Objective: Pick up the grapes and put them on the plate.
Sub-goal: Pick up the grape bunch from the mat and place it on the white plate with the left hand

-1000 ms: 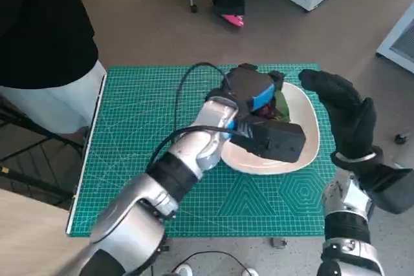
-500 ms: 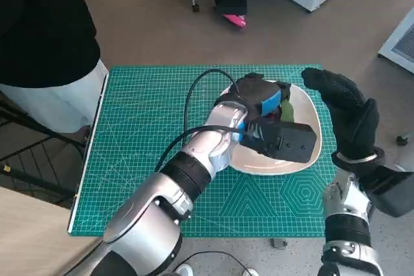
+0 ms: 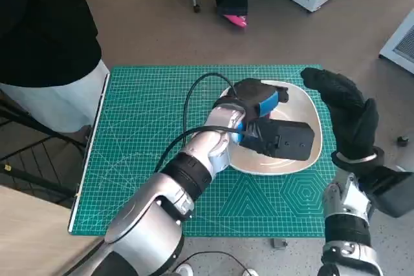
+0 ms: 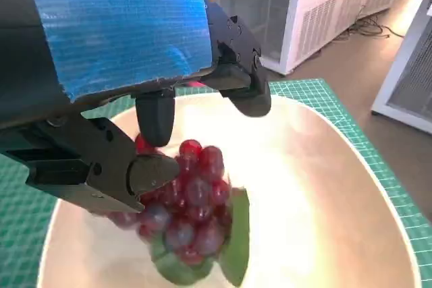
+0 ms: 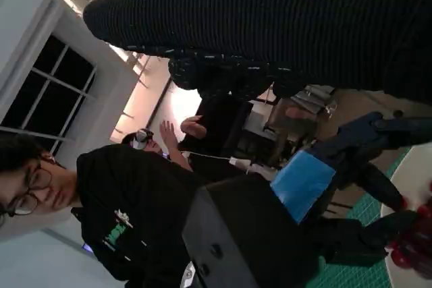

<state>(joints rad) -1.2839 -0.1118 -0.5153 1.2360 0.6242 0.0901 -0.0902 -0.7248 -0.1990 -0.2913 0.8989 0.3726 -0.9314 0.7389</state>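
One grape bunch [image 4: 185, 214], one plate [image 3: 304, 111], one green mat [image 3: 142, 134], two hands: left hand [image 3: 259, 98], right hand [image 3: 346, 111].

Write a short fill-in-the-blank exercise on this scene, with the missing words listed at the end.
1. The left robot hand holds a bunch of red ____ over the plate.
2. The plate lies on a ____ cutting mat.
3. The back of the left robot hand is covered in ____ tape.
4. The right robot hand, in a black knitted glove, holds ____.

Missing words: grapes; green; blue; nothing
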